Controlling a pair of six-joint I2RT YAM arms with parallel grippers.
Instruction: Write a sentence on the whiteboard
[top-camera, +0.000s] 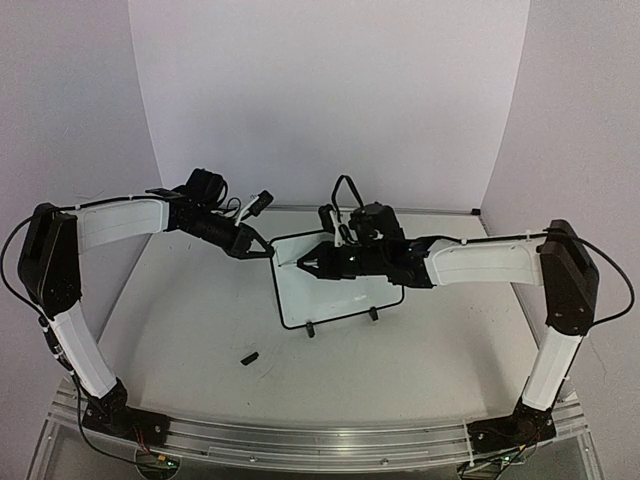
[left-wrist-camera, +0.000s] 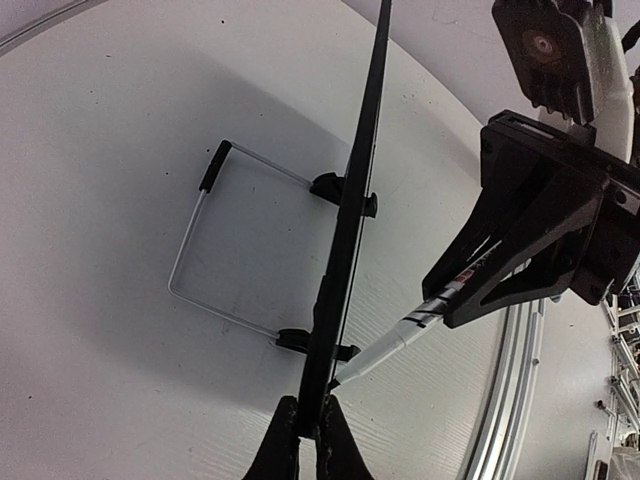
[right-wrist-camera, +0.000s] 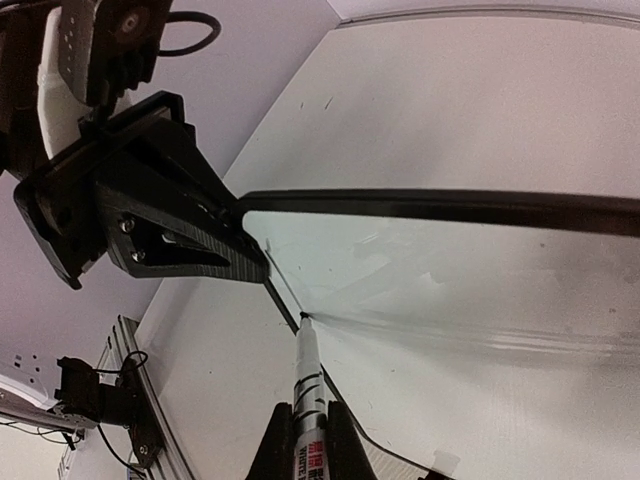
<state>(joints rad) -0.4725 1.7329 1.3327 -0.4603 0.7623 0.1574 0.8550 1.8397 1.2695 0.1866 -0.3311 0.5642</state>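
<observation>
While my left end effector (top-camera: 258, 246) is pinching the left edge of the whiteboard (top-camera: 345, 297), which is standing on the bench (top-camera: 190, 330), my right end effector (top-camera: 312, 264) is gripping the marker (right-wrist-camera: 308, 372), its tip at that corner. By pushing too hard, I am risking tilting the whiteboard and skewing the stroke.

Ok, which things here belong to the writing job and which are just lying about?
In the job: whiteboard, clamped at its edge by the left gripper; marker in the right gripper.
Lying about: small black piece on the table.
</observation>
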